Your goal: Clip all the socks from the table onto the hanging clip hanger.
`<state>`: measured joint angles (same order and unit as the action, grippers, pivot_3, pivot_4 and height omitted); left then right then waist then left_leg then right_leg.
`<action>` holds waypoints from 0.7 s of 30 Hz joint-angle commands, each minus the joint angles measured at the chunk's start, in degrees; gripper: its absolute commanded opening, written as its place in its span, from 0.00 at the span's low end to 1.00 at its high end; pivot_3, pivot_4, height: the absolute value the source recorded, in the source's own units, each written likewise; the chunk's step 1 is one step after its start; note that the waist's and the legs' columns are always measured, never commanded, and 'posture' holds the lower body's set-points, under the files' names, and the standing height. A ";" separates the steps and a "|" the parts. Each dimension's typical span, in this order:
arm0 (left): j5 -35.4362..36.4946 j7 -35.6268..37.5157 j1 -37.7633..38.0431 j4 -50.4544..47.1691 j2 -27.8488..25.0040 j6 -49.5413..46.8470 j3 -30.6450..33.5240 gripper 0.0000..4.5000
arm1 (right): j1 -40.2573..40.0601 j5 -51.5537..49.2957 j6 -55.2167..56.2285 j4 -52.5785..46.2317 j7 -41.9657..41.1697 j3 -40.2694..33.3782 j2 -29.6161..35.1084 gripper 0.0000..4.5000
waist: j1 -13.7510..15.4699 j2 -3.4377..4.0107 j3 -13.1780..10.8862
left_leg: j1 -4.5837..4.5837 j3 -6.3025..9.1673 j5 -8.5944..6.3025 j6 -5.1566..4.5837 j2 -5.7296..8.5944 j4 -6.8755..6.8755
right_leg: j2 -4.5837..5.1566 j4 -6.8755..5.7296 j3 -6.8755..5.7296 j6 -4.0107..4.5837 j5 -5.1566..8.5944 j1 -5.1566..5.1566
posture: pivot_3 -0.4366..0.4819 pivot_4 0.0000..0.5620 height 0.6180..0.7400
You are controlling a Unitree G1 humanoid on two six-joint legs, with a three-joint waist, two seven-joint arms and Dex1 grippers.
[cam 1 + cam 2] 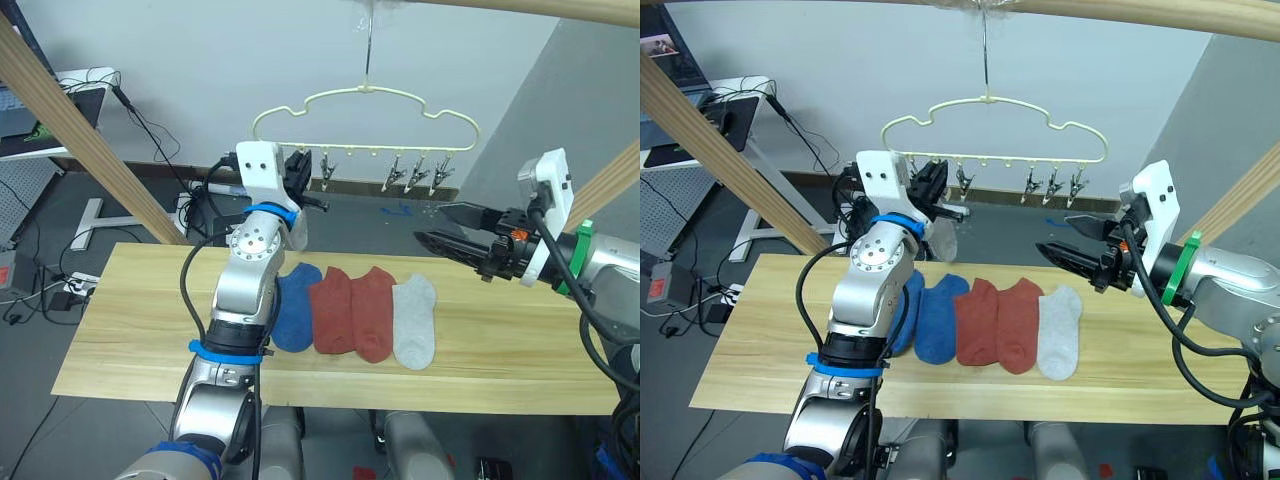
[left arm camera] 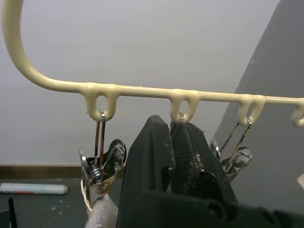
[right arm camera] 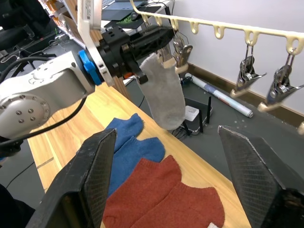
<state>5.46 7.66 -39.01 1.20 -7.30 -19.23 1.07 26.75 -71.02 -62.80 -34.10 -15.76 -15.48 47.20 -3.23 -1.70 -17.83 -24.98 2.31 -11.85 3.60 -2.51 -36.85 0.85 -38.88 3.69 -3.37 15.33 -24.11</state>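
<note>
Hanging by its cuff from the leftmost clip of the pale yellow-green wire clip hanger (image 3: pixel 223 23), one light grey sock (image 3: pixel 164 90) points straight down. The left gripper (image 3: pixel 159 38), fingers pressed together, sits just beside that clip. The right gripper (image 3: pixel 168 183), spread wide and empty, is nearer the five socks (image 1: pixel 355 310) lying mid-table (image 1: pixel 130 350).
</note>
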 commanded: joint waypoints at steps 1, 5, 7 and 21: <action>7.37 4.63 -1.34 -5.54 -0.59 -6.52 2.83 0.00 | 1.16 -0.17 -0.41 -1.14 1.82 1.81 0.51 0.79 | -0.03 0.00 0.00 | 0.00 0.00 0.00 0.00 0.00 0.00 | 0.00 0.00 0.00 0.00 0.00 0.00 | 0.37 0.54 1.00; 15.43 6.55 -3.83 -7.55 -1.38 -16.45 7.02 0.00 | 1.86 4.36 -4.19 0.91 8.17 7.92 -0.80 0.79 | -0.07 -0.02 -0.02 | 0.00 0.01 0.00 0.00 -0.01 0.00 | -0.01 0.00 -0.01 -0.02 0.01 -0.01 | 0.37 0.54 1.00; 19.92 7.33 -4.99 -8.09 -1.67 -20.89 9.34 0.00 | 1.78 7.79 -5.18 2.14 11.27 10.58 -2.33 0.79 | -0.07 -0.02 -0.02 | 0.00 0.00 0.00 0.00 -0.02 0.00 | -0.02 0.00 0.00 -0.03 0.02 -0.02 | 0.37 0.54 1.00; 33.14 6.00 -11.03 -7.67 -5.35 -41.09 15.21 0.00 | 2.05 29.74 -10.35 16.26 24.04 19.67 -16.10 1.00 | 0.07 -0.01 -0.06 | -0.06 0.01 0.00 0.01 -0.05 0.06 | -0.04 0.03 -0.01 -0.05 0.03 -0.11 | 0.40 0.55 1.00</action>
<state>36.06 13.90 -48.10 -3.99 -12.28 -58.80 15.24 29.32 -44.32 -73.52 -18.24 7.52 3.90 31.76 -3.15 -1.71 -17.89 -25.04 2.32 -11.85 3.61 -2.56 -36.79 0.82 -38.85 3.69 -3.42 15.36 -24.22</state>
